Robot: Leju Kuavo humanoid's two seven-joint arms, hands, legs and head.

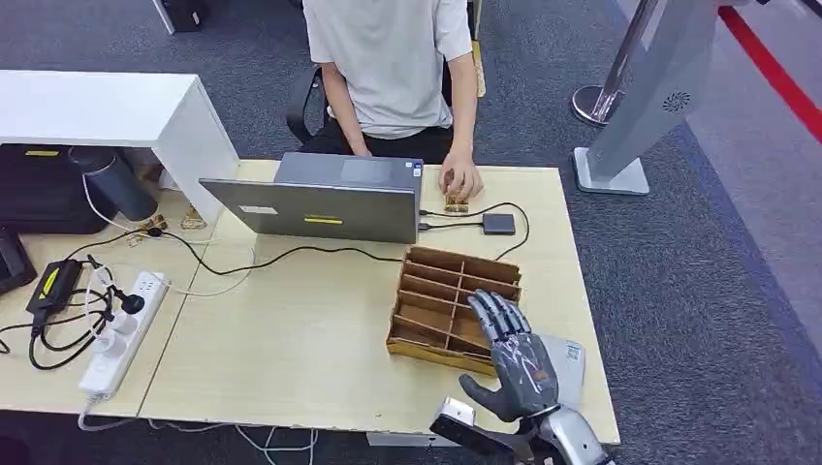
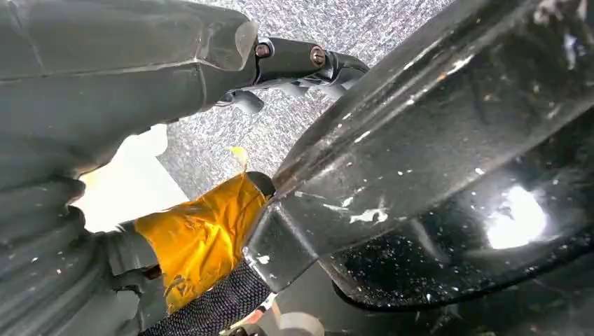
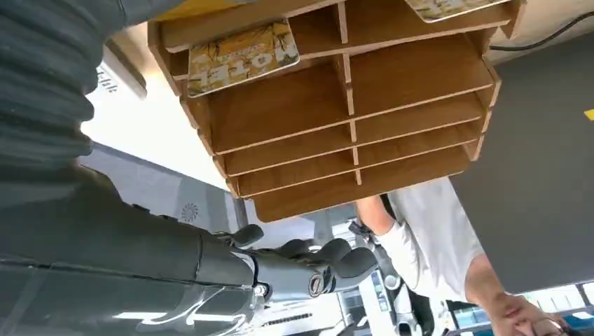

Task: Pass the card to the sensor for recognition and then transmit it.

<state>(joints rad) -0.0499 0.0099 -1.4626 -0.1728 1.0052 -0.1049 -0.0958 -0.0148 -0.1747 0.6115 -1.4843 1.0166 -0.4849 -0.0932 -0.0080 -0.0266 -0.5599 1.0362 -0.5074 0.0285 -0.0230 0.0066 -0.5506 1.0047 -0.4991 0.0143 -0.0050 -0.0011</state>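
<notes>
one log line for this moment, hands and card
right hand: open over wooden rack | card: in rack slot | left hand: holds nothing seen

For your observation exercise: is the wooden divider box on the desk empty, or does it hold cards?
Not empty. The wooden divider box holds cards: one card lies in a compartment, another at its edge; the other compartments look bare.

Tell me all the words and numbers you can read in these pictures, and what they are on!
"1401", as best it reads, turned round: on the yellow card in the wooden rack.
Second card at the rack's edge: print cut off, unreadable.
Yellow sticker on the laptop: too small.
White label beside the right hand: too blurred.
</notes>
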